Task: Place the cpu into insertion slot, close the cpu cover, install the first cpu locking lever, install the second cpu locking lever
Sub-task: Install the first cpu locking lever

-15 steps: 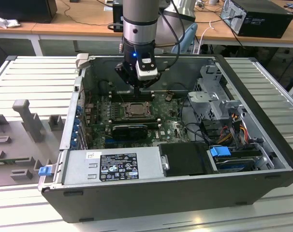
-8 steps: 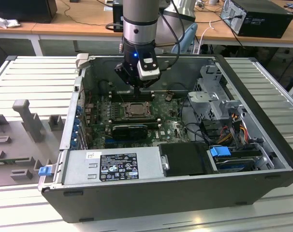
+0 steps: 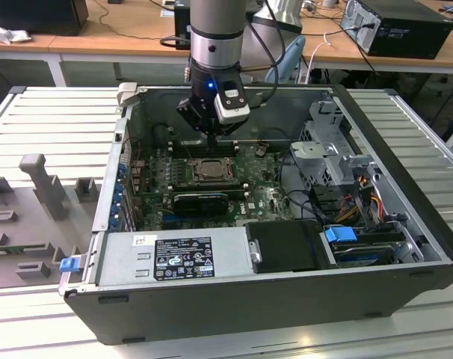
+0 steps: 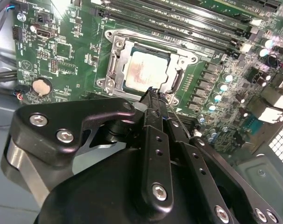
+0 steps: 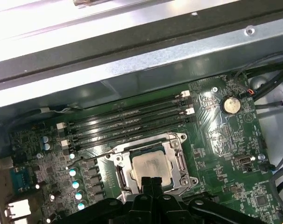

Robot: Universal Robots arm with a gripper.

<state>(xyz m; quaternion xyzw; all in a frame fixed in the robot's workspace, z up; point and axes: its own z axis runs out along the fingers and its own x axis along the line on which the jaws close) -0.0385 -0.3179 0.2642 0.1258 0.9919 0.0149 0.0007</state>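
The cpu [image 4: 144, 70] [image 5: 151, 167], a pale silver-beige square, lies in the insertion slot [image 3: 209, 170] on the green board. The cpu cover [image 4: 114, 59] [image 5: 176, 144], a silver frame with a cut-out centre, lies flat around the chip. My gripper [image 3: 211, 140] [image 4: 153, 93] [image 5: 152, 181] hangs well above the socket, its tips high over the cpu. The black fingers are pressed together with nothing between them. One locking lever stands raised.
Long black memory slots [image 5: 127, 123] run beside the socket, toward the case wall. A coin battery [image 5: 231, 104] sits on the board. A black card [image 3: 200, 200], the power supply [image 3: 174, 254] and a drive cage [image 3: 327, 142] with cables crowd the case.
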